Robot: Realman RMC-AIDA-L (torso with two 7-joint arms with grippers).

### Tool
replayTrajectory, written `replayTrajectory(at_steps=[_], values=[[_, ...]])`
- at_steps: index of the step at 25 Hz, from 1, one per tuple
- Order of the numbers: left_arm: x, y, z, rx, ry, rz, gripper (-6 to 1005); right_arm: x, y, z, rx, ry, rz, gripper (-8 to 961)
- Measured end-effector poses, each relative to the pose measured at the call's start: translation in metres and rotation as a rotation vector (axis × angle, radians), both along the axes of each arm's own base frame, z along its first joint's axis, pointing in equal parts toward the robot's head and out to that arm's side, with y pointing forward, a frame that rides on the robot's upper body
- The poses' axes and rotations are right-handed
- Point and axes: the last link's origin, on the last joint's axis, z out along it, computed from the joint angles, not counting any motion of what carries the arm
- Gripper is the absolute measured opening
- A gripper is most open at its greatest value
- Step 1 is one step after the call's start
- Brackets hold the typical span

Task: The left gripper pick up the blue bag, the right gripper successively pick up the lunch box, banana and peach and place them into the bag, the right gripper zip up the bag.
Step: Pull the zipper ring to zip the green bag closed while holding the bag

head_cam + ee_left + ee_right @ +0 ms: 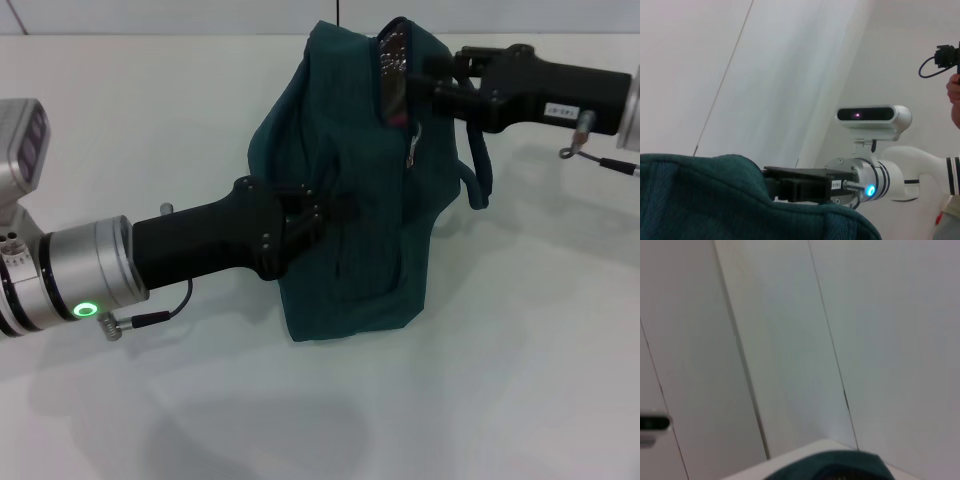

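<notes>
The blue bag point(350, 200) stands on the white table point(520, 360), a dark teal fabric bag with its zipper partly open along the top edge, showing silver lining point(392, 60). A ring pull point(412, 148) hangs down its side. My left gripper point(325, 210) is shut on the fabric of the bag's left side. My right gripper point(425, 82) is pressed against the bag's top right, by the zipper opening. In the left wrist view the bag point(715, 200) fills the bottom, with the right gripper point(800, 182) behind it. The lunch box, banana and peach are hidden from view.
A loop handle point(482, 170) hangs off the bag's right side. A cable point(600, 160) dangles under the right arm. The robot's right wrist camera point(872, 117) and a person's hand point(954, 95) show in the left wrist view. The right wrist view shows wall panels and the bag's edge point(840, 465).
</notes>
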Motion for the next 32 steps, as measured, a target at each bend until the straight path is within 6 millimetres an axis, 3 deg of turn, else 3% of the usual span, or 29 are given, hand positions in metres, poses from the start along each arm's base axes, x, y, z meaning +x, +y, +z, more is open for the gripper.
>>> replayTrajectory(at_steps=[32], values=[[0.000, 0.002, -0.001, 0.037, 0.015, -0.022, 45, -0.022, -0.008, 0.001, -0.040, -0.011, 0.121, 406]])
